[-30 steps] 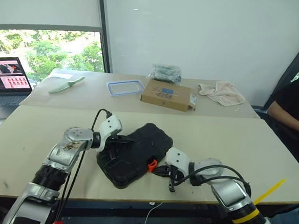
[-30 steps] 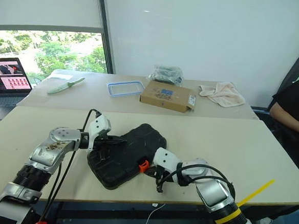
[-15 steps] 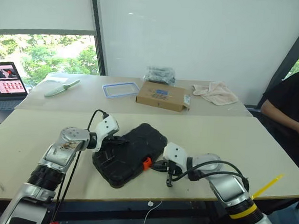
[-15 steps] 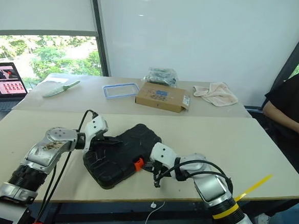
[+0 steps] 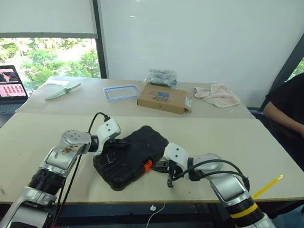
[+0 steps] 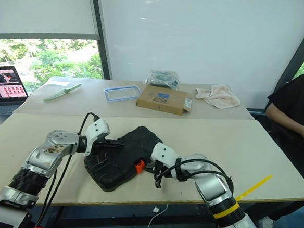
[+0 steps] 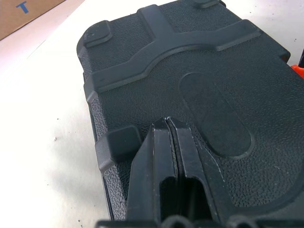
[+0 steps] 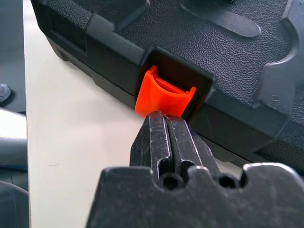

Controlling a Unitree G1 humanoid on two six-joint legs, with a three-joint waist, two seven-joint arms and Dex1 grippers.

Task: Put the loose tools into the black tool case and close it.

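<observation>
case: flat black textured plastic tool case (image 5: 131, 155) w/ rounded corners lies lid-down-shut on the near beige table (image 5: 243, 146), skewed, mid-near. I see no loose tools on the table, so I judge they're packed and only latching is left.
latch: small orange plastic latch (image 8: 164, 96) sits in its notch on the case's near-right edge, tipped outward, so not snapped home by my read.
L gripper: left gripper (image 7: 170, 137) has both black fingers pressed together, holding nothing, tips resting on the lid's left part. I keep it there as a hold-down so the case can't slide or lift while I work the latch.
R gripper: right gripper (image 8: 167, 124) also pinched tight, empty, tips touching the latch's lower lip. Closed fingers make a stiff poker, better for a push than a pinch.
far table: brown cardboard box (image 5: 163, 98), pale green knife (image 5: 64, 89), blue-rimmed clear lid (image 5: 121, 91), crumpled cloth (image 5: 216, 94); none are mine to move.
right edge: a person in dark top (image 5: 293, 111) seated, well apart.
vs earlier: whole view shifted, so camera moved; R gripper tips were already at the latch, still there now. L gripper and case placed the same.
</observation>
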